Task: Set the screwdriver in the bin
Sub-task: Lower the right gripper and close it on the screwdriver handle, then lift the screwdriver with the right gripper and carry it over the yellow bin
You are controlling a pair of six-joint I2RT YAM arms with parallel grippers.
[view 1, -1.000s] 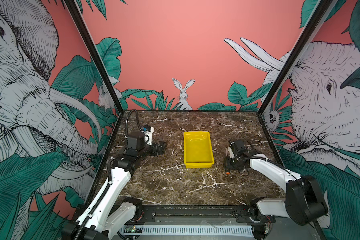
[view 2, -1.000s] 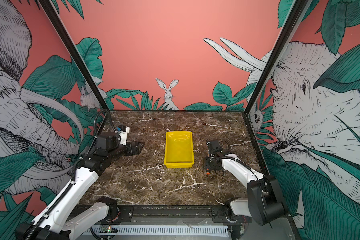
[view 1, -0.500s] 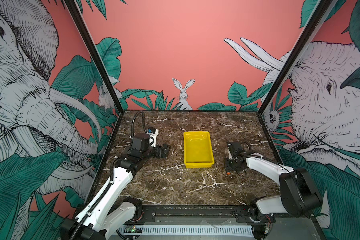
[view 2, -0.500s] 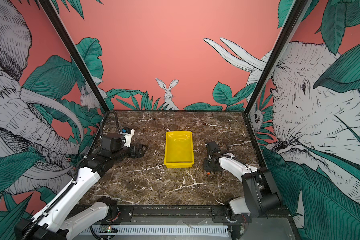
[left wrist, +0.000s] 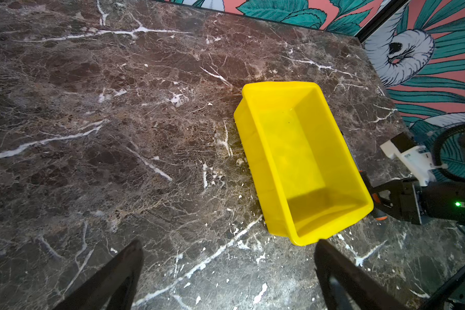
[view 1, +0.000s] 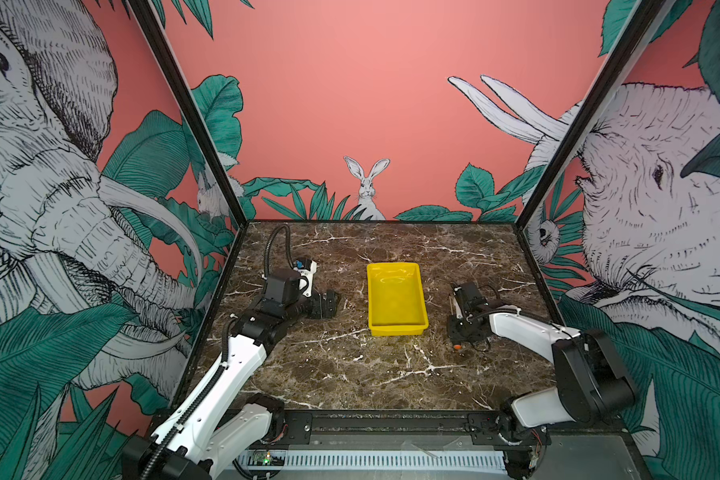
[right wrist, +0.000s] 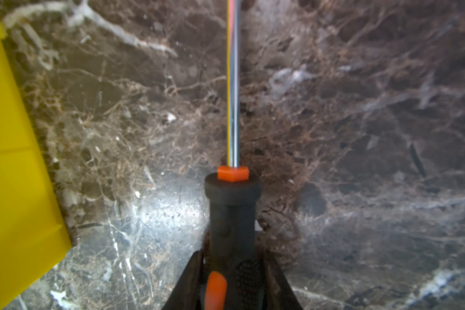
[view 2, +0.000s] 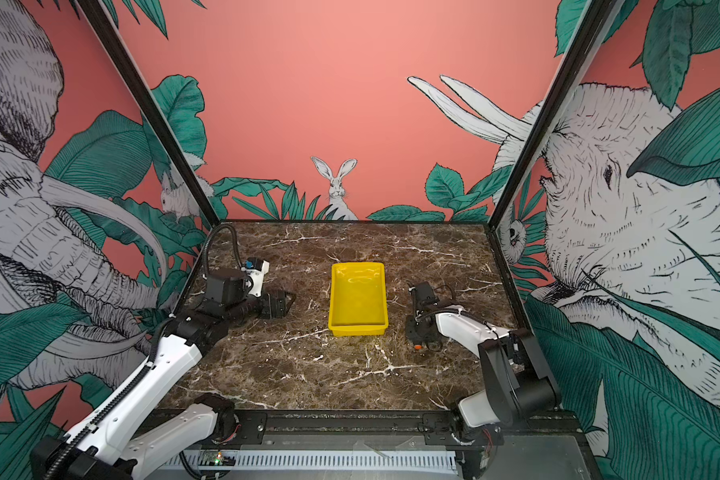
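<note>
Just right of the shallow bright-yellow plastic bin [view 1: 396,299], outside it, slim black-and-orange-handled screwdriver [right wrist: 232,214] lies parallel w/ bin's long wall. Right gripper [right wrist: 231,271] is clamped on the handle, prob. for a balanced lift. Left gripper [left wrist: 227,245] is spread wide & empty on bin's opposite side.

Both arms pair white shells on the long links with rounded black joint housings. Along the left arm [view 1: 242,361], at the lower left of both top views, runs a ribbed black hose [view 1: 225,345]. The right arm [view 1: 524,328] carries a thin black cable [view 1: 491,311]. A white bracket [view 1: 306,272] sits at the left wrist. The left gripper [left wrist: 228,243] and right gripper [right wrist: 232,281] have tapered black fingers.
</note>
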